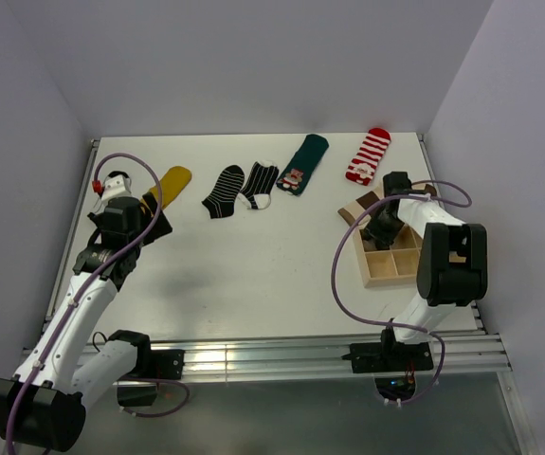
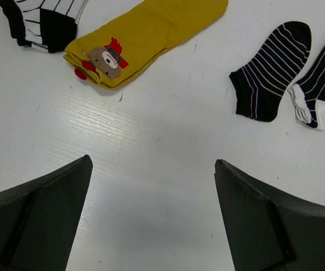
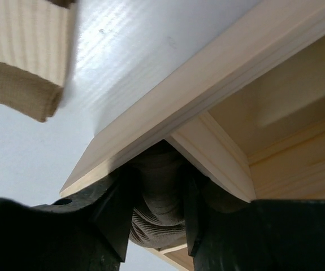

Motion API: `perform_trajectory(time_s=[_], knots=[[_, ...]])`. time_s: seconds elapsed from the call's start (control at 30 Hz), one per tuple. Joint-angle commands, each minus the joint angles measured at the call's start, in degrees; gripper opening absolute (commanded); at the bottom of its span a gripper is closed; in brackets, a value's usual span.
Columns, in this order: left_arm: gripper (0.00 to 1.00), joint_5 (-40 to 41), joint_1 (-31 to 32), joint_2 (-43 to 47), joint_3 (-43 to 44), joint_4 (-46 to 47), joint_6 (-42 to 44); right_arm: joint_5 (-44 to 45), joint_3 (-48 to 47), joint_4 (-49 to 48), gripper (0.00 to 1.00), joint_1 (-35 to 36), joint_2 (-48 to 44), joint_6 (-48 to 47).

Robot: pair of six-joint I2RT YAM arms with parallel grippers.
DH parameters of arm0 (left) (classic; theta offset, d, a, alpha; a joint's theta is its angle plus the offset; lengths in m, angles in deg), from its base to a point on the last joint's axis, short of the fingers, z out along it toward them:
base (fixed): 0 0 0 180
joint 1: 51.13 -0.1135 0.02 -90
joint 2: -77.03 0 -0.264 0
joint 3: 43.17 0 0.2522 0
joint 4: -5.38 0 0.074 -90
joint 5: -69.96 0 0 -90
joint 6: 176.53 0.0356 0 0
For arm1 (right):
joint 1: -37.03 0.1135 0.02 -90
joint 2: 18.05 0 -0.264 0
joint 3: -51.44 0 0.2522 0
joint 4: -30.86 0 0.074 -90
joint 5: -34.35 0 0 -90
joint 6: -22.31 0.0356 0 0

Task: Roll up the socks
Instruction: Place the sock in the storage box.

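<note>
Six loose socks showed in the top view, spread along the far side of the table (image 1: 253,275): yellow sock (image 1: 172,180), black striped sock (image 1: 225,191), black-and-white sock (image 1: 260,185), green sock (image 1: 303,163), red striped sock (image 1: 369,154) and cream sock (image 1: 359,209). The cream one lay just beside the wooden box (image 1: 409,270), at its far-left corner. The right gripper (image 1: 383,230) was down at that corner and its arm hid most of the box's far cells.

Only the right wrist view showed what it held: fingers (image 3: 114,214) clenched on a dark sock (image 3: 159,223), bunched up, w/ the box rim and a divider right above it. Which cell, can't tell.

The left gripper (image 2: 152,164) hung over bare table, fingers spread wide, nothing btwn them. Its wrist view alone showed a bear face on the yellow sock, plus another striped piece (image 2: 43,20) at the top-left edge.
</note>
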Motion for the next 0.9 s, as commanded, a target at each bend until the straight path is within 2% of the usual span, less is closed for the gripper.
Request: perform_trajectory(time_s=[0.0,0.23,0.67,0.87], knots=[[0.95,0.45,0.21,1.27,0.03,1.25,0.87,6.95,-0.11,7.55,0.45,-0.67,-1.94,1.18],[0.95,0.18,0.21,1.19,0.12,1.25,1.04,8.0,-2.14,9.93,0.48,-0.67,-5.37,0.57],[0.95,0.36,0.21,1.19,0.03,1.16,0.87,9.33,-5.83,13.01,0.46,-0.49,-11.69,0.66],[0.95,0.45,0.12,1.36,0.03,1.34,0.69,6.69,-9.52,8.1,0.34,2.66,-11.45,-3.65]])
